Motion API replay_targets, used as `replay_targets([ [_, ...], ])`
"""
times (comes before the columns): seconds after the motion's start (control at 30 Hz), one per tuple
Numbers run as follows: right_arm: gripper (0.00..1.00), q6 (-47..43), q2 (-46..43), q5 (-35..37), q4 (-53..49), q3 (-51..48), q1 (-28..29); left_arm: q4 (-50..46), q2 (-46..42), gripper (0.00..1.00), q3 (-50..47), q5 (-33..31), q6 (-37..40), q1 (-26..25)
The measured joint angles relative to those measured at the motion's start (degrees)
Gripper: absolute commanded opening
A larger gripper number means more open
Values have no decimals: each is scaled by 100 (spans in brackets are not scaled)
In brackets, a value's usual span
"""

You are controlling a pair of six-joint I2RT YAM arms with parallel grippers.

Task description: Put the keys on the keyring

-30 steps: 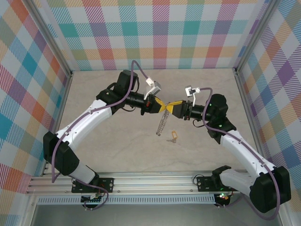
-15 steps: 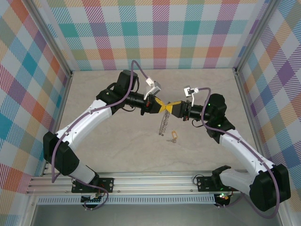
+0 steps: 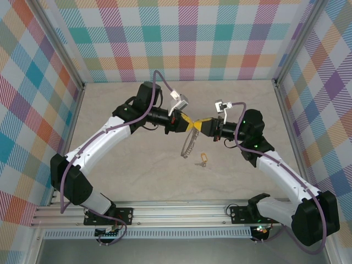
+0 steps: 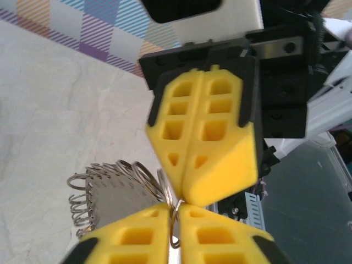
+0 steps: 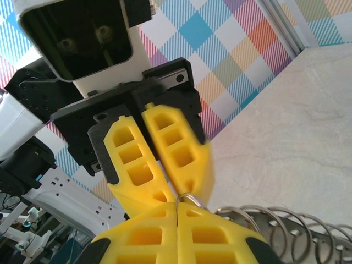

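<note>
Roughly front-to-back, keyring (image 3: 188,146) lengthwise.

Bright, even light; blurred close-ups

tbl (image 3: 137,170): beige, marbled | walls (image 3: 192,38): multi-color plaid | alu rail (image 3: 181,212): near edge

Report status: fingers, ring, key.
Left fingers pinch ring end; right fingers shut on same end, tip to tip. Key loose on table, off ring. Nothing in the way.
</note>
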Motion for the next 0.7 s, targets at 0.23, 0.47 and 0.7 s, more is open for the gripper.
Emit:
replay_targets([
  [0.23,0,-232,-35,37,-345,0,39,-179,-229,40,-2,-238,98,269],
  [0.47,0,-369,-35,-35,-516,9,39,-212,-756,37,-2,-57,133,603],
  [0.7,0,-407,-33,-149,-584,256,39,-249,-575,32,-2,352,133,573],
])
